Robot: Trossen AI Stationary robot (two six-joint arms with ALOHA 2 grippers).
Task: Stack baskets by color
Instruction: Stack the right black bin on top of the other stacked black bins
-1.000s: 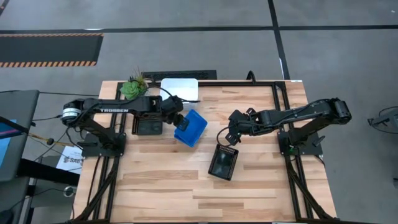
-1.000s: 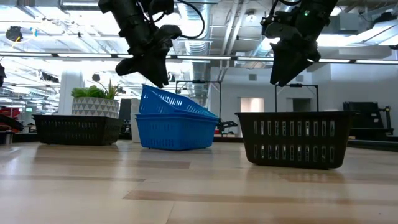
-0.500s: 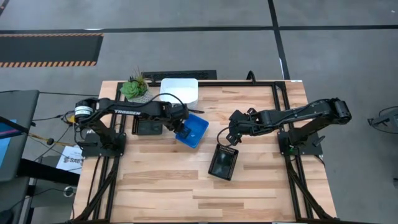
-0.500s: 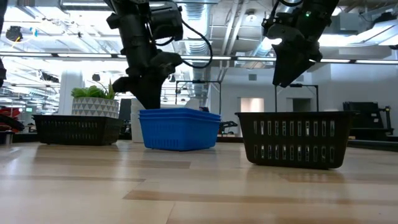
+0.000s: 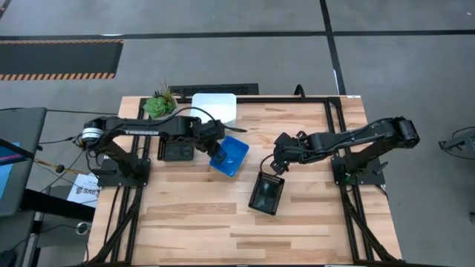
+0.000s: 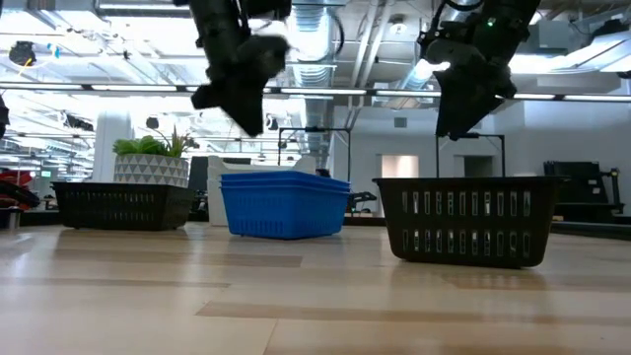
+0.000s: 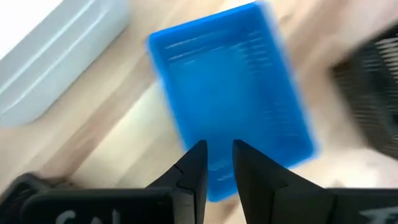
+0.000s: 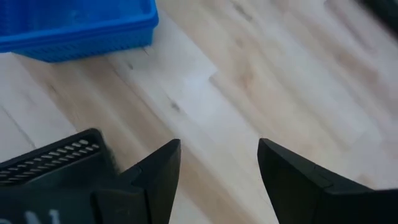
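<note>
Leftmost, a black slotted basket sits near the table's far-left edge, w/ a white basket behind it. Left arm, lettered TROSSEN, stretches across over it; left gripper hangs just above the blue basket stack, fingers narrowly apart w/ a slim gap, pinching nothing. Blue stack rests flat on the table, left of centre. Right arm reaches in from the right, elbow bent; right gripper hovers above the near black basket, fingers spread wide, empty.
</note>
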